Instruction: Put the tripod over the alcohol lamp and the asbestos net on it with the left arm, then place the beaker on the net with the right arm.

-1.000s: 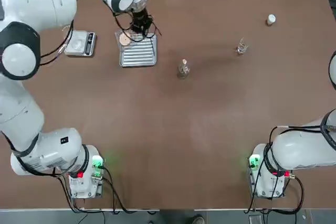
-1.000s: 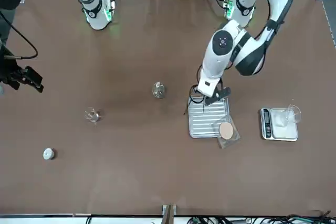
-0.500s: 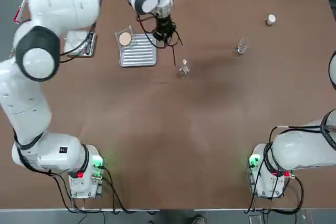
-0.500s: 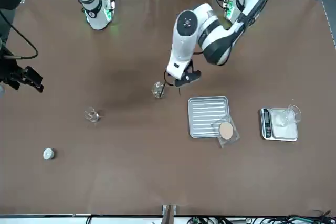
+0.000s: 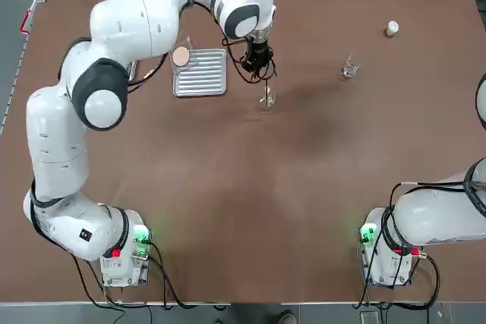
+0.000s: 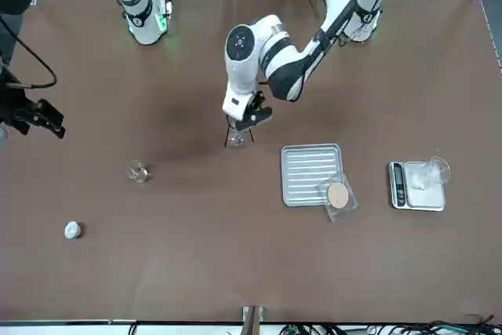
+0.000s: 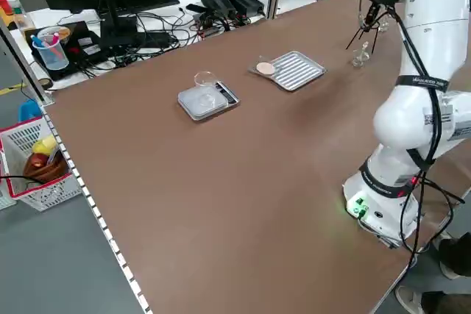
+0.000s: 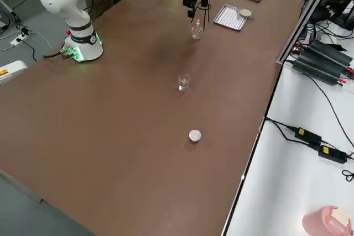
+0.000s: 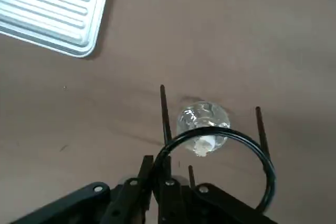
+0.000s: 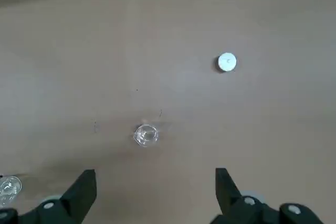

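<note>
Black wire tripod [image 9: 218, 148], light and stiff, hangs pinched by its ring in the left gripper [image 9: 157, 182] right above the fragile glass lamp [image 9: 202, 121] mid-tabletop, so I'd keep that ring hold, while the right gripper [image 10: 152, 190] sits spread, idle.

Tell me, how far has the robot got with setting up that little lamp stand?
Early on; nothing is finished. The left gripper is shut on the tripod, holding its ring just above the alcohol lamp, legs not yet on the table. The asbestos net lies at the corner of the ribbed tray, and the beaker stands untouched. The right gripper waits open at the table's edge.
</note>
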`<state>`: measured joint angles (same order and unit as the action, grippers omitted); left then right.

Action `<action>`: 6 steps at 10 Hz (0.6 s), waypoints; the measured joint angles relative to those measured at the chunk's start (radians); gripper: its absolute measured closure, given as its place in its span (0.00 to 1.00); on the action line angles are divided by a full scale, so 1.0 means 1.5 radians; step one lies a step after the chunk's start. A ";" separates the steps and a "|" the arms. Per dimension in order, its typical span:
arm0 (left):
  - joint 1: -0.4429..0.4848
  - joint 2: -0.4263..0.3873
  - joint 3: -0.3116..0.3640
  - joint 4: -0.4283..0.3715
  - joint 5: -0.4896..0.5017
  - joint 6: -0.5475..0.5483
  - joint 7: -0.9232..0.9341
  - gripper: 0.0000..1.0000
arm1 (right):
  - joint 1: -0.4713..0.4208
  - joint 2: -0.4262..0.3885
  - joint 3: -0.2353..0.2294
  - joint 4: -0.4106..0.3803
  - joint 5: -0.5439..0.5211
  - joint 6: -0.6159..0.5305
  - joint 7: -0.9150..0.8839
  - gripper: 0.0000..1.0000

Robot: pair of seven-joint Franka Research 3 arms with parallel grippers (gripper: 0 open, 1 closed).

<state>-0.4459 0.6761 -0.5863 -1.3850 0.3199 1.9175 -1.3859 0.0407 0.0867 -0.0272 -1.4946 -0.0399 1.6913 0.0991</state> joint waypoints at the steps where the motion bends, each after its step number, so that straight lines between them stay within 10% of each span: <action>1: -0.001 0.000 0.000 0.002 -0.001 -0.002 0.000 0.92 | 0.000 0.000 0.000 0.000 0.000 0.000 -0.001 0.00; 6: -0.025 0.033 0.004 0.005 -0.002 0.015 -0.036 0.92 | -0.006 0.000 -0.001 0.000 0.000 0.000 -0.006 0.00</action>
<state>-0.4833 0.7254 -0.5802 -1.3771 0.3167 1.9407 -1.4406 0.0321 0.0866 -0.0285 -1.4946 -0.0399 1.6913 0.0898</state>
